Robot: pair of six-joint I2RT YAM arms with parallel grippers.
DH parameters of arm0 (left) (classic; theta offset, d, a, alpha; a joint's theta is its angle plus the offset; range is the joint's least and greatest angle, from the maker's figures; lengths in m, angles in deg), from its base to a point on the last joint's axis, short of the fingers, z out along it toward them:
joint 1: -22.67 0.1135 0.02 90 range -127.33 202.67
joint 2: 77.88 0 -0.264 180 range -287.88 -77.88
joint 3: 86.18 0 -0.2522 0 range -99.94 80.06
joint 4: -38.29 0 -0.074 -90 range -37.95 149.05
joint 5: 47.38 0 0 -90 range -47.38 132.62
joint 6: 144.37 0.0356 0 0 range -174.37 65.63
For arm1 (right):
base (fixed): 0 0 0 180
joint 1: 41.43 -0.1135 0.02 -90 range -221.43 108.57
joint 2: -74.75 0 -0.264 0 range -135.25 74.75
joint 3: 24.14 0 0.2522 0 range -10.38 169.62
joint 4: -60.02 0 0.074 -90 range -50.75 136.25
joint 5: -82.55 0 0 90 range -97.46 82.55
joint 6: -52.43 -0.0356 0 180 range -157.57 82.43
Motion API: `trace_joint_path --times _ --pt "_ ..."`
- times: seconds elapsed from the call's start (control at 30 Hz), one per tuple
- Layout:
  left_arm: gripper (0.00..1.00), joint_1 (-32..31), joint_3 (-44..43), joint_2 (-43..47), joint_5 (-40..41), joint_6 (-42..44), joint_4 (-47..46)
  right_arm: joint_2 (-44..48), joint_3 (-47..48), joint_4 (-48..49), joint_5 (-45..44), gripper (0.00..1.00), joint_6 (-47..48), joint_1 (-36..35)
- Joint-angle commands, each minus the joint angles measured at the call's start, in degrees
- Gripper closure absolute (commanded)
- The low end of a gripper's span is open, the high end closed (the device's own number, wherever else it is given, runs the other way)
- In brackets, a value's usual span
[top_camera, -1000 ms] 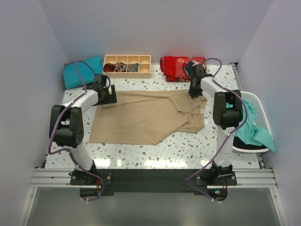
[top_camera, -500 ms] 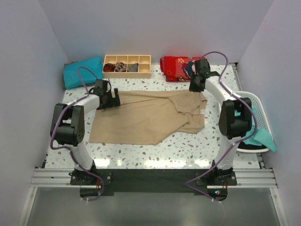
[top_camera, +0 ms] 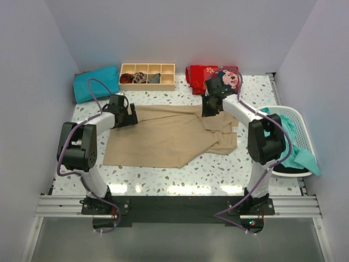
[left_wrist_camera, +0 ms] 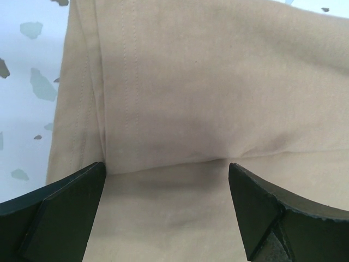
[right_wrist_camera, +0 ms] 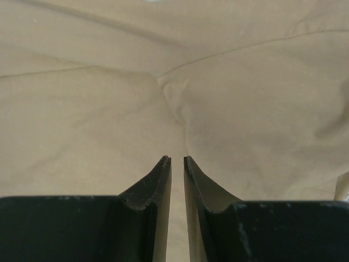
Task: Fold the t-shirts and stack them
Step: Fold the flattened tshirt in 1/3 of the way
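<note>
- Shifted left along shirt (top_camera: 163, 136) far edge: right tool (right_wrist_camera: 175, 159), narrowly parted, pinching nothing.
- Left tool (left_wrist_camera: 166, 174) spread wide over stitched edge; bare surface (left_wrist_camera: 22, 82) alongside.

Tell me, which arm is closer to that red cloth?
Right. The right arm reaches in front of the red cloth; the left arm is far off, at the left end of the tan shirt.
</note>
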Motion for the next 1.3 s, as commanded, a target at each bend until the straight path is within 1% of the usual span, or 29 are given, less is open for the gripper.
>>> trace_joint_path --times 0.0,0.03,0.13,0.23,0.3,0.4,0.47,0.53,0.63,0.67,0.77,0.83,0.9,0.93,1.0,1.1,1.27 --pt "0.00 0.4 0.6 1.7 2.3 -1.5 -0.9 0.2 -1.7 0.9 1.2 0.81 0.2 0.9" --pt "0.00 0.3 1.2 1.6 3.3 -1.7 -1.2 0.1 -1.8 1.0 1.2 0.81 0.2 0.9" --pt "0.00 0.6 2.8 3.9 2.1 -1.7 -4.8 0.3 -2.0 0.8 1.1 0.82 0.2 0.9" --pt "0.00 0.6 0.4 0.8 1.9 -1.1 -3.1 0.4 -2.1 0.9 1.2 0.82 0.3 0.9" --pt "0.00 0.6 0.1 -0.1 1.7 -1.1 -4.0 0.4 -2.0 0.7 1.1 0.82 0.4 0.9" --pt "0.12 0.9 -0.2 -0.9 0.7 -1.3 -4.9 0.4 -2.0 0.3 1.1 0.82 0.7 0.8" --pt "0.26 0.9 -0.8 -1.1 0.6 -1.5 -5.0 0.4 -2.6 0.2 1.2 0.82 0.8 0.8" --pt "0.36 0.9 -1.5 -1.3 1.0 -1.5 -4.8 0.7 -3.5 0.0 1.1 0.83 0.9 0.7" --pt "0.44 1.1 -2.4 -1.2 1.5 -1.4 -3.9 1.3 -5.8 0.3 -0.1 0.84 0.8 0.7" --pt "0.46 1.2 -2.6 -1.1 1.8 -1.3 -3.3 1.5 -6.3 0.3 -0.4 0.85 0.7 0.8" --pt "0.46 1.3 -2.7 -0.2 2.8 -1.0 -3.2 2.0 -8.2 0.4 -0.4 0.85 0.7 0.8" --pt "0.50 1.6 -2.7 0.2 3.1 -1.0 -3.1 2.8 -9.6 0.6 0.0 0.85 0.6 0.7" --pt "0.51 2.1 -2.9 0.5 3.1 -1.0 -2.7 3.7 -10.4 0.8 0.3 0.85 0.8 0.5" --pt "0.50 2.2 -3.0 0.9 3.4 -1.0 -2.5 4.0 -11.1 0.8 0.3 0.85 0.9 0.5" --pt "0.40 2.2 -3.0 1.2 3.6 -1.0 -2.2 4.8 -11.3 0.7 0.1 0.85 1.2 0.4" --pt "0.55 2.3 -3.0 1.3 3.3 -0.5 -2.5 5.1 -11.5 0.6 0.0 0.85 1.2 0.3" --pt "0.72 2.4 -3.4 0.1 2.1 -0.2 -2.6 4.8 -11.1 0.5 0.3 0.86 1.3 0.2"
